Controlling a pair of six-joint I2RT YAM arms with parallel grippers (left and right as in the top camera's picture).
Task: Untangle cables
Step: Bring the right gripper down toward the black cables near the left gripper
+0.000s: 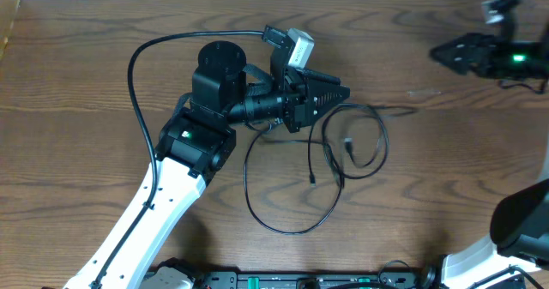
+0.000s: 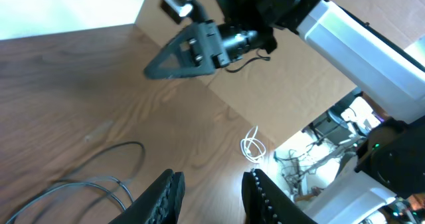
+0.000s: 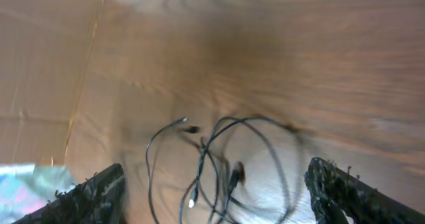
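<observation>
The cables (image 1: 312,167) lie as one loose black tangle in the middle of the table (image 1: 86,66), and everything here is best placed from that tangle.

Closest to it is the left gripper (image 1: 345,92), high above the tangle's far rim with its snout pointing towards the robot's right. Its jaws are a little apart with bare wood showing between them, so it grips nothing. In its own wrist view the strands run off to one side of the fingers and behind them, not into the gap. The topmost loop doesn't touch the fingertips but passes well beneath them.

The tangle's long axis runs away from that gripper towards the robot's side of the table. Small crossed loops and the plug ends sit nearest the gripper, and one big slack loop sags out beyond them.

Well apart from the tangle, off to its right and farther back, hangs the right gripper (image 1: 436,54). Its jaws are spread wide and empty, and its camera looks down on the whole knot.

So the left arm is plainly the nearer one, but I'd judge the next grab is the right arm's to make.

Farthest off, past the table's right edge, a small white cord (image 2: 251,146) lies clear of the tangle altogether.
</observation>
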